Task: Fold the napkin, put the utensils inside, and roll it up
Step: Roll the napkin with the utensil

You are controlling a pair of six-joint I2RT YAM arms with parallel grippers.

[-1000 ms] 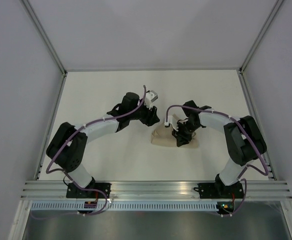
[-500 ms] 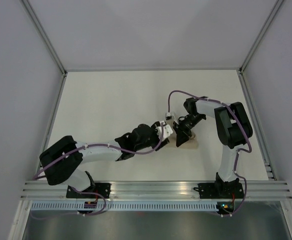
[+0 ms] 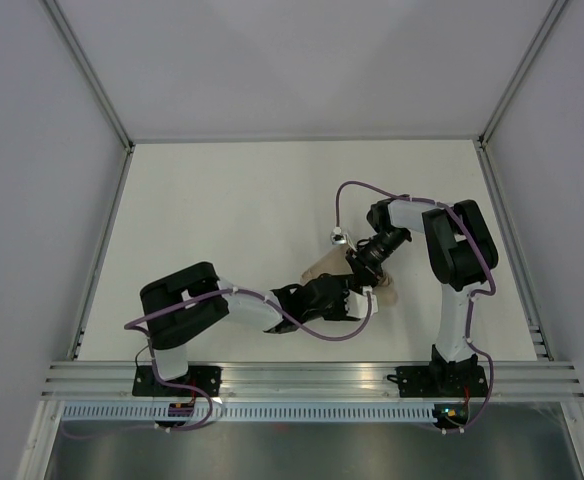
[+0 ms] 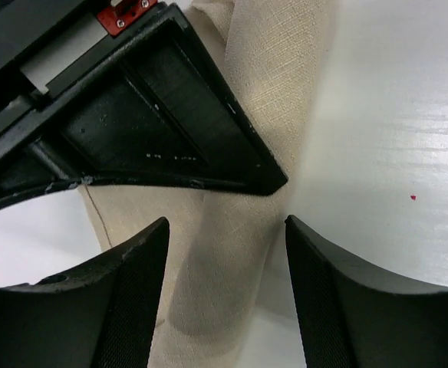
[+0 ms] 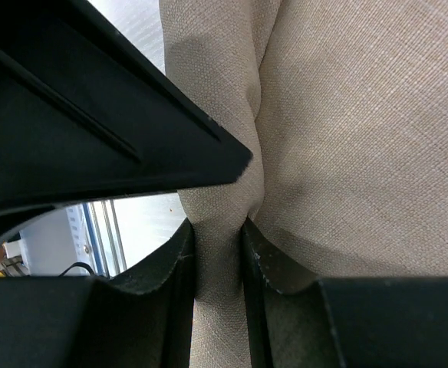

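Shifted toward 5 o'clock since half a second back, my left gripper (image 4: 224,230) gapes wide astride the napkin (image 3: 317,268), a small bundle at 4 o'clock of the table (image 3: 222,200) centre, my right gripper (image 5: 219,230) clamped on its ridge; fork unseen, so I judge rolling underway.

White table (image 3: 222,200), 1 bunched tan napkin (image 3: 319,268) lying on it, right of centre

Nothing readable here, honestly. No words, numbers, logos or stickers that I can make out in any of the three views. The only candidate is a small red plate with two screw heads (image 4: 128,14) at the top of the left wrist view, and no marking on it is legible.
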